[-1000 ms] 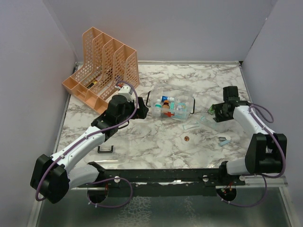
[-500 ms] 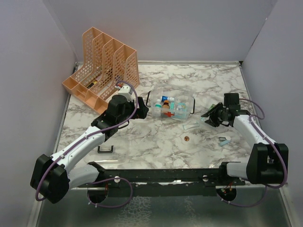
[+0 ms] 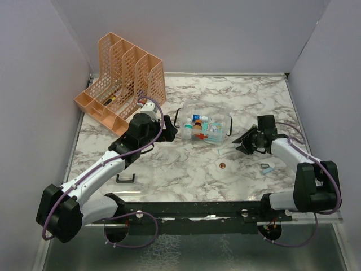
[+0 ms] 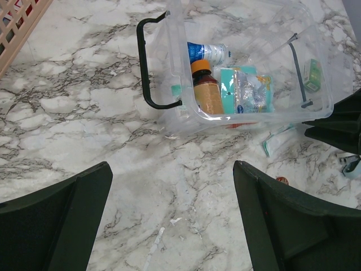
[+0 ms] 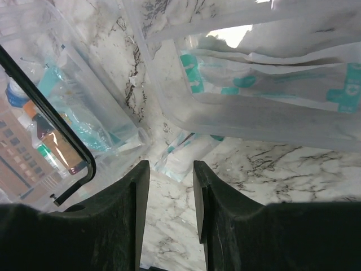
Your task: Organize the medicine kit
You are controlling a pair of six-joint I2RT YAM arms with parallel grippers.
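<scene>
The marble surface carries an orange mesh rack at its far left. The medicine kit stands near the middle with no lid on it and bottles and packets showing inside. Its long axis runs left to right across the surface, with a black handle at each short end.

The left pincer hangs just beside the kit's left end, spread wide and holding nothing. The right pincer sits low off the kit's right end. Its fingers stand a narrow gap apart, with only bare marble between them.

The coming move probably turns on a teal-and-white packet. It lies flat on the surface straight ahead of the right fingertips, close but not yet between them. It sits in the gap between the kit's right end and a clear plastic piece that has similar packets showing through it. That piece may be the kit's lid, though the view is too close to be sure.

The right arm is plainly the nearer one. From the packet, the kit lies to the left and slightly farther back, so the carry would be short.
</scene>
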